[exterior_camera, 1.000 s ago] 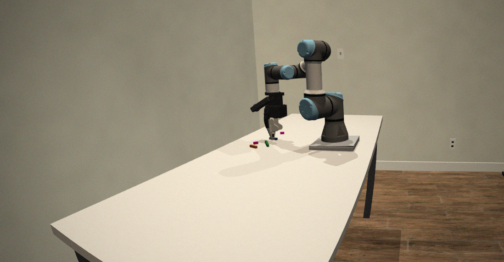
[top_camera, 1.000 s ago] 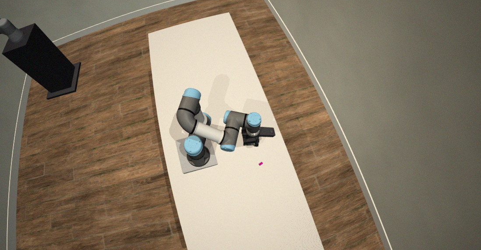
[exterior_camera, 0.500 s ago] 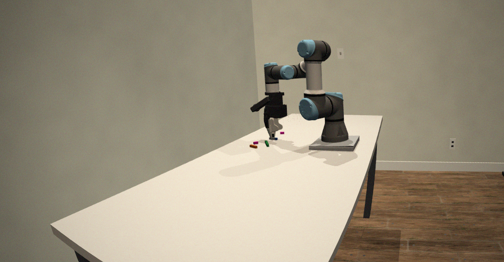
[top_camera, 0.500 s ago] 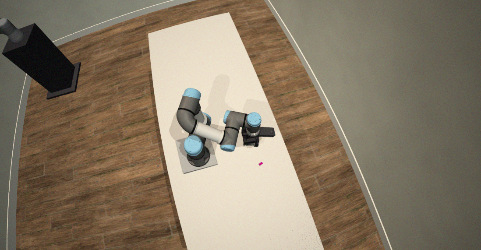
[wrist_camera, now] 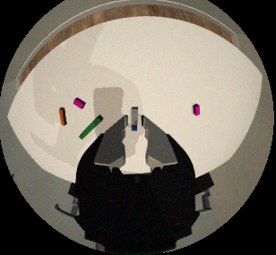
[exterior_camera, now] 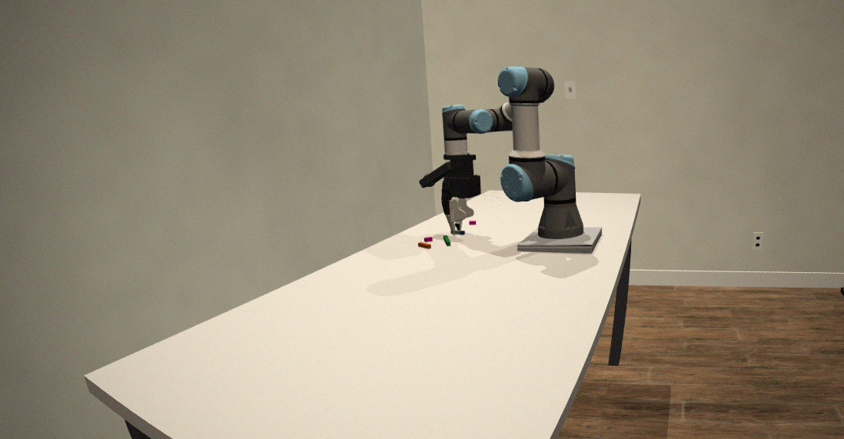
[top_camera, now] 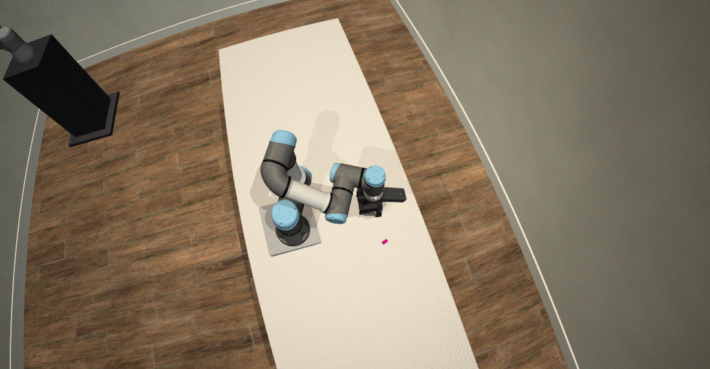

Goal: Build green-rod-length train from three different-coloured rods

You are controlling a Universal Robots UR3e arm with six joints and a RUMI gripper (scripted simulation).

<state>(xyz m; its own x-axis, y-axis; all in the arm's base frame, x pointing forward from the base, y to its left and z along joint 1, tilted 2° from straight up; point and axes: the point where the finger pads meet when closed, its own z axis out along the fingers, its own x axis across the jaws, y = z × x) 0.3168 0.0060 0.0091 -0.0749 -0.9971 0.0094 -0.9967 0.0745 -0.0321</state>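
matt white table (exterior_camera: 330, 341), wood-plank floor (exterior_camera: 709, 353)

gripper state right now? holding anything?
Gripper: slightly open, gripping nothing. The blue rod sits loose between its fingertips, with a gap on each side.

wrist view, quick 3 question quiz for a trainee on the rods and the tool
1. True or false: the green rod touches the orange rod.
2. Fill in: the blue rod lies between the fingers of the tool; just beyond it, in line with it, lies a ___ rod.
3. Which rod lies alone on the right of the wrist view? A magenta, B orange, C green.

Key: 1 false, they lie apart. 2 grey. 3 A.
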